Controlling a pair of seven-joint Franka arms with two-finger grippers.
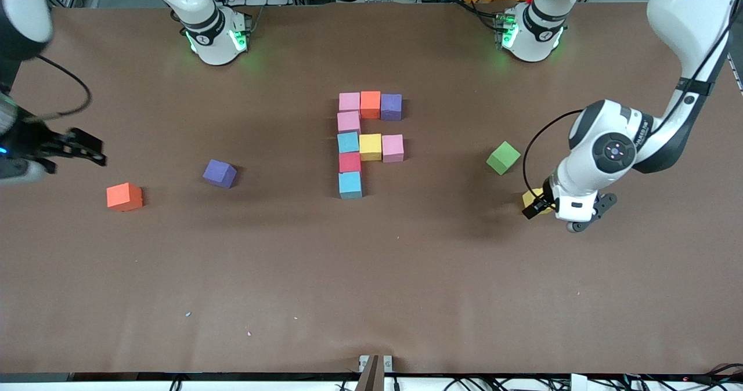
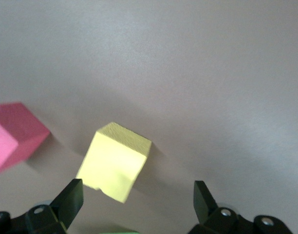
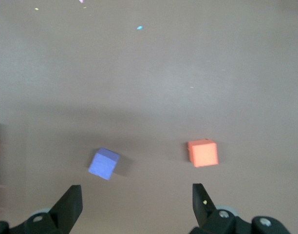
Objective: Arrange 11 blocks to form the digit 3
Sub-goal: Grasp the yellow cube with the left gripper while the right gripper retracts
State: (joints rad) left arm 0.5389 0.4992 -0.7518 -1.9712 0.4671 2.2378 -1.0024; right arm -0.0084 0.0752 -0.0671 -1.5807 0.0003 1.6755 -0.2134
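Now the left gripper (image 2: 134, 197), jaws spread, is hovering over a loose yellow block (image 1: 531, 198) near the green one (image 1: 502, 158). Meanwhile the right gripper (image 1: 87, 147), also spread, is moving above the table near the orange (image 1: 124, 196) and purple (image 1: 219, 173) blocks. Mid-table, the unfinished digit (image 1: 369, 141) is sitting.

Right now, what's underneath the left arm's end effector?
Under the left end effector, whose fingers are open, sits a loose yellow block on the brown table, untouched. From the front view the arm covers most of that block; only a corner shows.
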